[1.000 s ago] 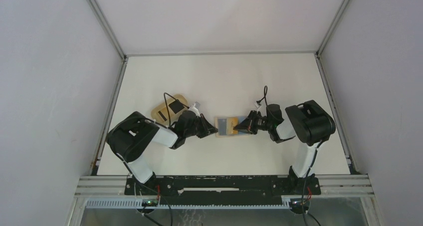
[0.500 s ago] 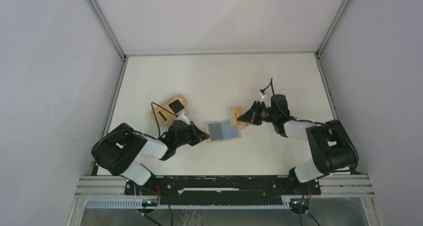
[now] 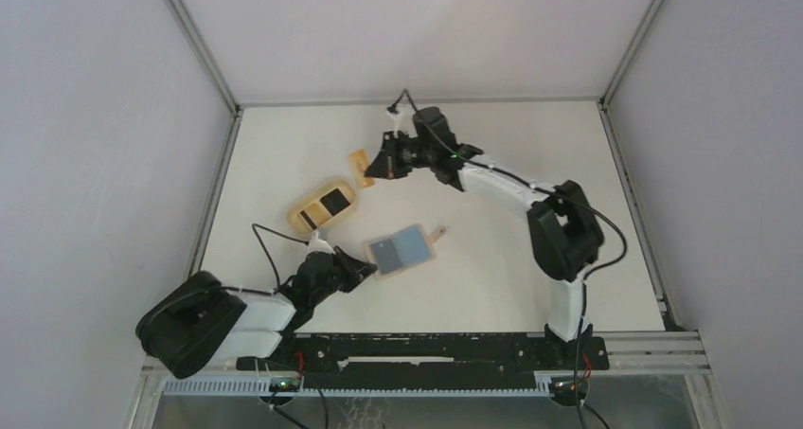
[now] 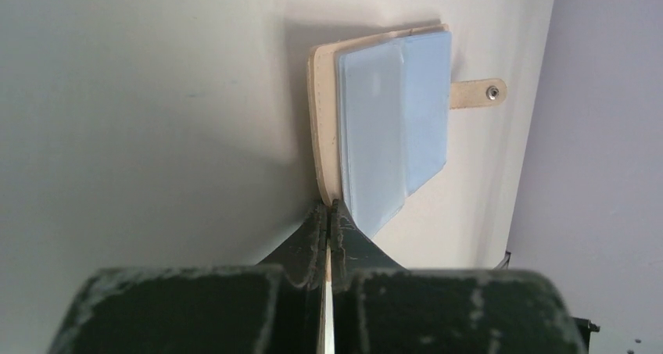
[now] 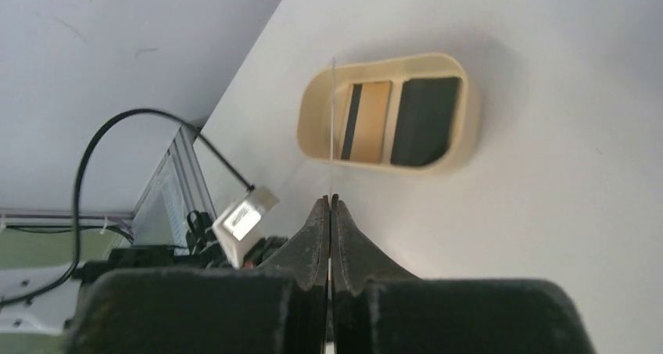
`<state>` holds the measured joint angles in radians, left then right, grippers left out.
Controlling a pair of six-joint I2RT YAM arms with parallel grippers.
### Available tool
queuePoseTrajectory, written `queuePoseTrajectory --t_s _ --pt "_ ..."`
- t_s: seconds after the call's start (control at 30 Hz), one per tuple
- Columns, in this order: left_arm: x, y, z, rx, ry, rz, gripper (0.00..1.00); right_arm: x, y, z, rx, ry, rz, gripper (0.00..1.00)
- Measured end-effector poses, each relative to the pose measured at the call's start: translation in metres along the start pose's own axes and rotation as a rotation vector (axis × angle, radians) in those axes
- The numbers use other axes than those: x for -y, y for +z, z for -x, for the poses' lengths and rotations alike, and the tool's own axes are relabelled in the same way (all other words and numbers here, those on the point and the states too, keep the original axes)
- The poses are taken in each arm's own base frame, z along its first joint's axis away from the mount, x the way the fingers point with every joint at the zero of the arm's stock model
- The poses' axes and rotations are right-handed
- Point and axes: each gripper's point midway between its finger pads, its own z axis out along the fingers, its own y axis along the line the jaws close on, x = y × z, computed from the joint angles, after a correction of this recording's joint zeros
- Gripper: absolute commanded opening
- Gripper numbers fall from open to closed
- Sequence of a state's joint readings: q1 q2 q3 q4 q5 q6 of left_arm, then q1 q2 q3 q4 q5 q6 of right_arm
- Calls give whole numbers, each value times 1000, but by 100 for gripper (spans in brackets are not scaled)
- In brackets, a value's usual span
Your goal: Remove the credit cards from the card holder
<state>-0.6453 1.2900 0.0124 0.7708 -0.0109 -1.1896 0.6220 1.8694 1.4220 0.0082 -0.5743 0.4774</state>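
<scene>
The left gripper (image 4: pixel 328 209) has its jaws pressed together on the near edge of the holder (image 4: pixel 320 119), pinching the beige cover with no gap showing. Past the fingertips the holder lies open, its pale blue sleeves (image 4: pixel 391 135) fanned upward. Its tab (image 4: pixel 475 94) sticks out from the far side with the snap (image 4: pixel 492 93) at its end. From above, the holder sits mid-table, just in front of the left arm. Whether the pinched edge is lifted off the table (image 3: pixel 284 135) cannot be told.

The right gripper (image 5: pixel 329 205) is closed on a tan card (image 3: pixel 360 169), gripping one edge. To its wrist camera the card shows only as a thin line running straight out from the fingertips. Beyond that line lies the tray (image 5: pixel 469 116), with a striped card (image 5: pixel 374 122) and a black card (image 5: pixel 424 121) side by side in it. From above, the right arm reaches far across the table. It holds the card near the tray's far end, apart from it and well apart from the holder.
</scene>
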Motion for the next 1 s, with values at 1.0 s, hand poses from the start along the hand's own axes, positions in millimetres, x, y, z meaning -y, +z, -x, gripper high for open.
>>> queuePoseTrajectory --t_s 1.0 --pt "-28 -23 23 119 53 148 0 74 125 -36 -232 -37 -282 0"
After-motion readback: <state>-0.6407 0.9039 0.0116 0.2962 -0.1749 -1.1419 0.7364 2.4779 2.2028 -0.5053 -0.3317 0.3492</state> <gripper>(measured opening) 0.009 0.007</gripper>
